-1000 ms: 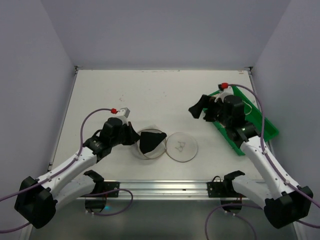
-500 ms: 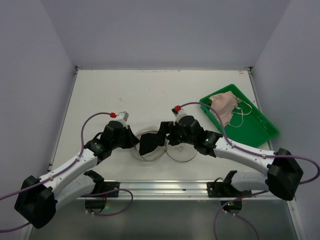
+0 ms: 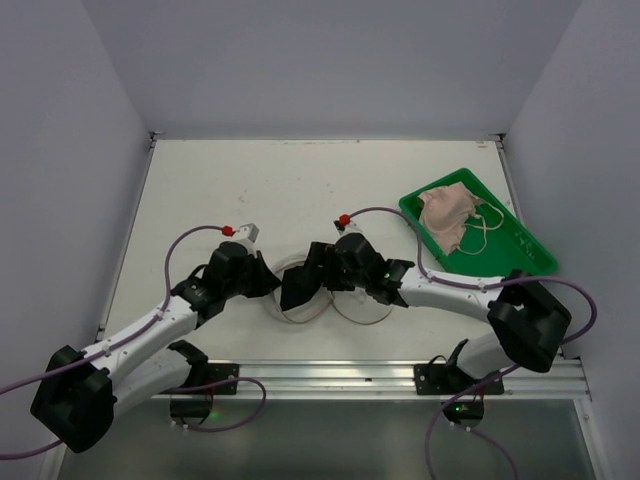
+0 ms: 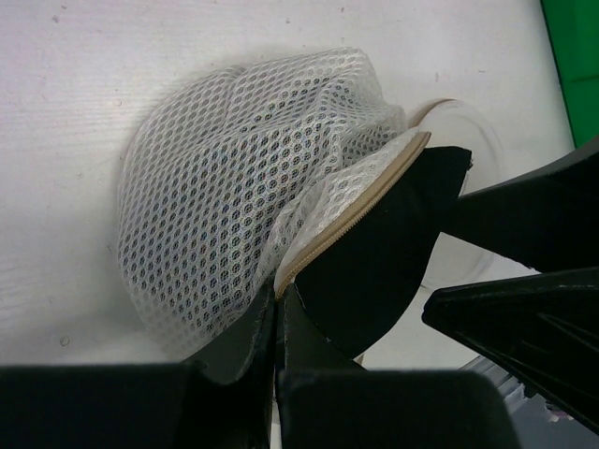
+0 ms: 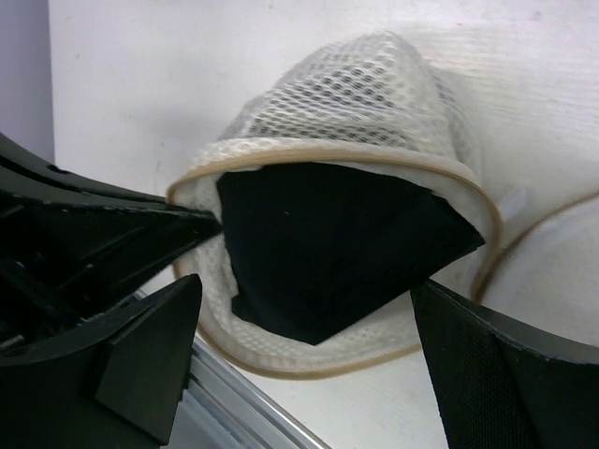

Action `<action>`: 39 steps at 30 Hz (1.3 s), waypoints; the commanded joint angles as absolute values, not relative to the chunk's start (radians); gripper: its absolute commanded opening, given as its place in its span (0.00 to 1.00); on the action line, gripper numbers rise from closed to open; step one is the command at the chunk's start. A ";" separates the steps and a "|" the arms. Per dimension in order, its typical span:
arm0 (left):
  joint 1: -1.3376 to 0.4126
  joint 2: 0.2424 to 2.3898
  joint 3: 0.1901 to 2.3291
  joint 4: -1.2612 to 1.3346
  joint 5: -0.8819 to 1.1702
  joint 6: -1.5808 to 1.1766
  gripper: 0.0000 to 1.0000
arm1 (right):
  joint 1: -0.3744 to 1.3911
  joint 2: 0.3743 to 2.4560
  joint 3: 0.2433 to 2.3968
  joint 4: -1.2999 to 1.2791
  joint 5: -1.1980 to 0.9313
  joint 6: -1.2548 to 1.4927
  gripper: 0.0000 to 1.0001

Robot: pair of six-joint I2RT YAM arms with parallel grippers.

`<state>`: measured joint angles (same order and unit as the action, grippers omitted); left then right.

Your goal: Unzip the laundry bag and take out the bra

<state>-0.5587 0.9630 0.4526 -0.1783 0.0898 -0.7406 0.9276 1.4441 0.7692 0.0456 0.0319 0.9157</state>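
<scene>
While my left gripper (image 4: 278, 309) is clamped on the laundry bag (image 4: 215, 178) at its tan zip rim, the mouth gapes | right gripper (image 5: 309, 281) spread wide around the black insert (image 5: 328, 234) | I'd hold the rim taut, enter low, avoid mesh | bra (image 3: 447, 212) lies out, in far green tray (image 3: 535, 262)

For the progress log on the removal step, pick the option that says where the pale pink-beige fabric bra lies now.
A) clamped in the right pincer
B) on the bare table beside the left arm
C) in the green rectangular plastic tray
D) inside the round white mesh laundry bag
C: the pale pink-beige fabric bra lies in the green rectangular plastic tray at the table's far right, well apart from the round white mesh laundry bag.
</scene>
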 commanded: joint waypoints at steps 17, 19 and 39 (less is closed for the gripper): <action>-0.555 0.980 0.428 -0.107 0.120 -0.746 0.00 | 0.957 1.494 0.916 0.183 -0.077 0.858 0.92; -0.555 0.980 0.426 -0.107 0.120 -0.746 0.00 | 0.962 1.488 0.933 0.160 -0.068 0.850 0.92; -0.555 0.945 0.428 -0.141 0.097 -0.756 0.00 | 0.962 1.658 0.859 0.202 -0.058 0.917 0.81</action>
